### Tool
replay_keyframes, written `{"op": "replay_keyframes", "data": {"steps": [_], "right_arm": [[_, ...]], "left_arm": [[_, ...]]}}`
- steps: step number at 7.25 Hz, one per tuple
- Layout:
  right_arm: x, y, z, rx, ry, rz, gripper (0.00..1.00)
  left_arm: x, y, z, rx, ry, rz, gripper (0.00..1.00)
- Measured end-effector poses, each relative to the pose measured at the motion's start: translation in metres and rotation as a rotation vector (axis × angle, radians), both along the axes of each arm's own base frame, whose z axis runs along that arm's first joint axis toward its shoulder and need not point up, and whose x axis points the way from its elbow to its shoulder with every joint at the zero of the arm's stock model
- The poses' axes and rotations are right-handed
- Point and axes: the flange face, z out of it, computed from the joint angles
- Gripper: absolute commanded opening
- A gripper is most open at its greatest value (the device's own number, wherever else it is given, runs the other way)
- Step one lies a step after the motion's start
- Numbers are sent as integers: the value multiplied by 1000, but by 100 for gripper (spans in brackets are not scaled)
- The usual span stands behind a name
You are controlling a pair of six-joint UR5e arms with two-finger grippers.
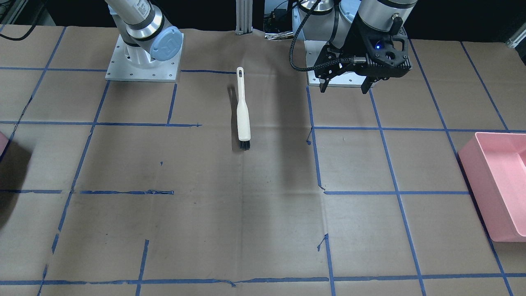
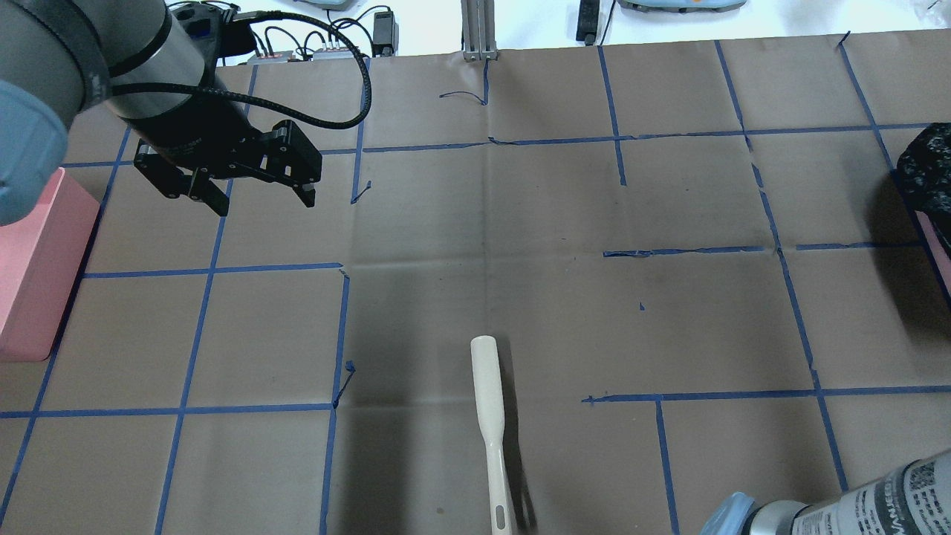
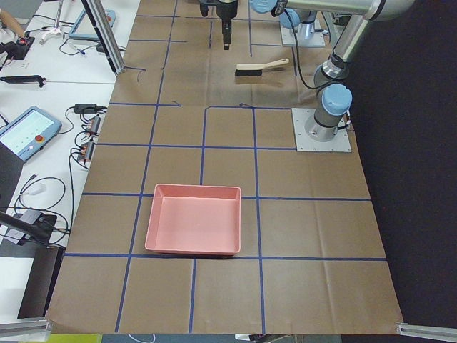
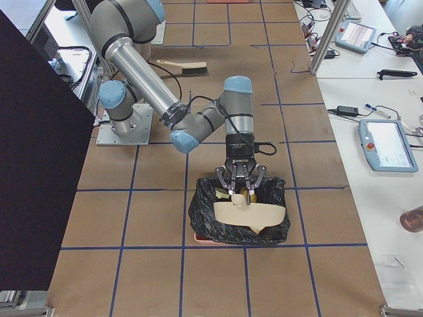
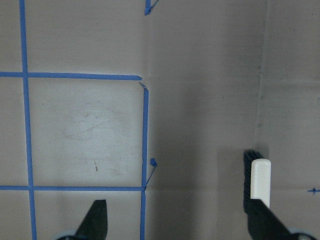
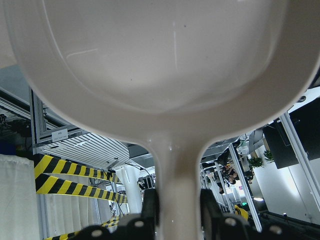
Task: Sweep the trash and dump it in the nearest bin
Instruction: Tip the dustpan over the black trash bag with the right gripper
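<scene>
At the right end of the table [image 4: 317, 218], my right gripper [image 6: 179, 207] pinches the dustpan [image 4: 250, 214] handle above the bag-lined bin [image 2: 940, 249].
Yellowish trash [image 4: 250, 196] lies inside; my left gripper [image 1: 343, 90] hangs spread left of the brush [image 1: 243, 111].

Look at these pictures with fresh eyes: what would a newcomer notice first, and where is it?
The right gripper holds a cream plastic dustpan by its handle above a bin lined with a crumpled black plastic bag, near the robot's right end of the brown-paper-covered table. A cream long-handled brush with black bristles lies alone mid-table. The left gripper hangs open and empty above the table on the other side.
</scene>
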Motion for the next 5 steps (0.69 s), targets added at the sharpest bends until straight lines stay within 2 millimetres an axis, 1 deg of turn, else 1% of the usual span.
{"op": "replay_keyframes", "data": {"steps": [3,4,5], "right_arm": [[2,-6,-1,12,-48,63,0],[6,-8,3,15,-97,103,0],[13,-7,11,4,-156,132,0]], "left_arm": [[0,0,1,-6,0,0,100],[0,0,1,-6,0,0,100],[0,0,0,-6,0,-1,100]]}}
